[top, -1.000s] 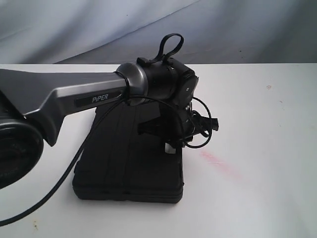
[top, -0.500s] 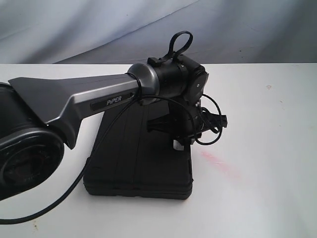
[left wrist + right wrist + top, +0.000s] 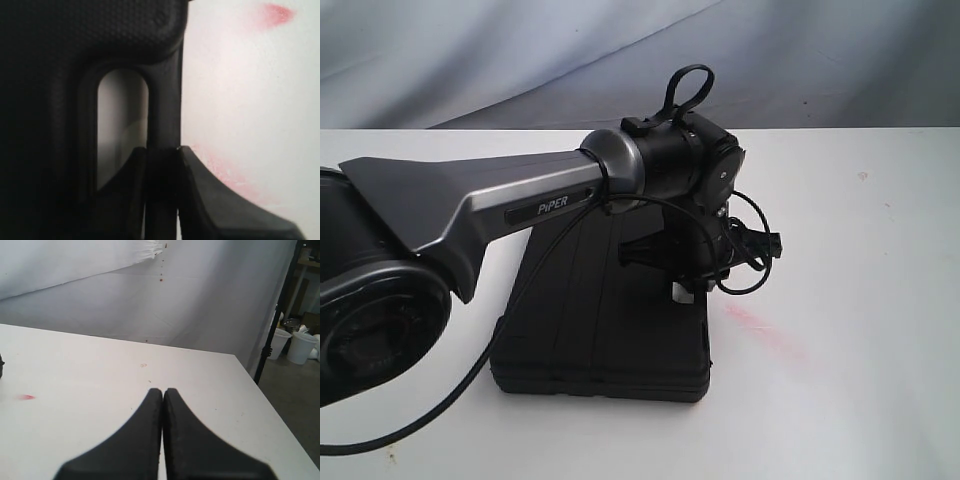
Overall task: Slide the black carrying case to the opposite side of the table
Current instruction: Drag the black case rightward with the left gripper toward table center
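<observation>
Two grippers are in view, and only one is working. The left gripper (image 3: 161, 152) pinches the thin handle bar (image 3: 165, 100) of the black carrying case (image 3: 600, 330), with its fingers (image 3: 225, 210) either side of the bar. The right gripper (image 3: 163, 392) is pressed together on nothing, over the bare table (image 3: 860, 400) and well apart from the pink smear (image 3: 760, 332).

Position: the case lies flat on the table with its handle edge just beside the pink smear. Its body stretches away from the smear.

Risks, as we judge them:
- The pinch sits at one edge of the case, not over its middle, so a push or pull could swing the case around the grip instead of moving it straight.
- The bar is narrow, hard plastic and could slip between the pads.
- Any lift at the handle edge would tip the case onto its far edge.
- The loose cable (image 3: 460, 382) hangs past the case's side away from the smear and could snag a corner.

Materials:
- The case is moulded black plastic with a fine pebbled grain, rounded corners, long ribs along the lid and an oval handle slot.
- The table is smooth matt white.
- The fingers are matt black and taper like wedges.
</observation>
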